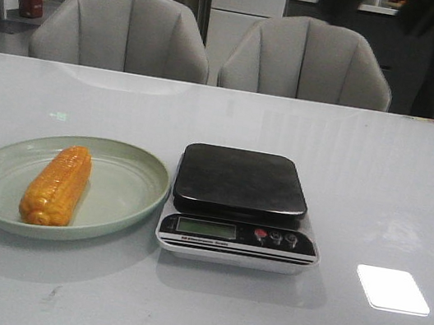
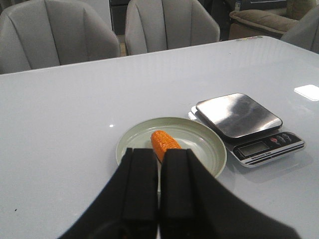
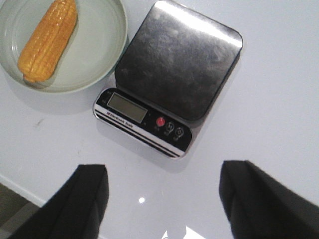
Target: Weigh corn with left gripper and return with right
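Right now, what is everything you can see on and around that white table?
Glossy orange-yellow corn cob: one, lying in the plate, left of the scale.
Pale green round plate: one, on the table, beside the scale.
Digital kitchen scale with dark steel platform: one, silver and black, table centre, nothing on it.
Glossy white table: one.
Grey padded chairs: two, behind the table.
Left gripper: black, fingers together, on the near side of the plate.
Right gripper: black, fingers spread wide, above the scale.
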You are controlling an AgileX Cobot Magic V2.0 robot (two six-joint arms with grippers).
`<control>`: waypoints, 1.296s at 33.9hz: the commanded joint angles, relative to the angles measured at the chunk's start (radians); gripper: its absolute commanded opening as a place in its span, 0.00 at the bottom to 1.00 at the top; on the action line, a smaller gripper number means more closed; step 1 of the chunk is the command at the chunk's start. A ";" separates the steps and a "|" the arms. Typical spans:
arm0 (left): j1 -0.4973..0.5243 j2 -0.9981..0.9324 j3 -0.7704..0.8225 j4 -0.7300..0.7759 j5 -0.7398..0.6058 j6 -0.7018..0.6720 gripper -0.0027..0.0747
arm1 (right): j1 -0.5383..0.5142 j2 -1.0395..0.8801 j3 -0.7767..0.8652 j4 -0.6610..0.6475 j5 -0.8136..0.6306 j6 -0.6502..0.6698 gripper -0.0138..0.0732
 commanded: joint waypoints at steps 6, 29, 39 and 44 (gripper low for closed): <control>-0.001 0.013 -0.023 0.004 -0.076 -0.001 0.19 | -0.006 -0.322 0.241 -0.007 -0.170 -0.012 0.81; -0.001 0.013 -0.023 0.004 -0.072 -0.001 0.19 | -0.006 -1.048 0.797 -0.007 -0.490 -0.012 0.81; -0.001 0.013 -0.023 0.004 -0.072 -0.001 0.19 | -0.006 -1.258 0.970 -0.010 -0.691 -0.012 0.81; -0.001 0.013 -0.023 0.004 -0.072 -0.001 0.19 | -0.006 -1.269 1.014 -0.010 -0.724 -0.012 0.80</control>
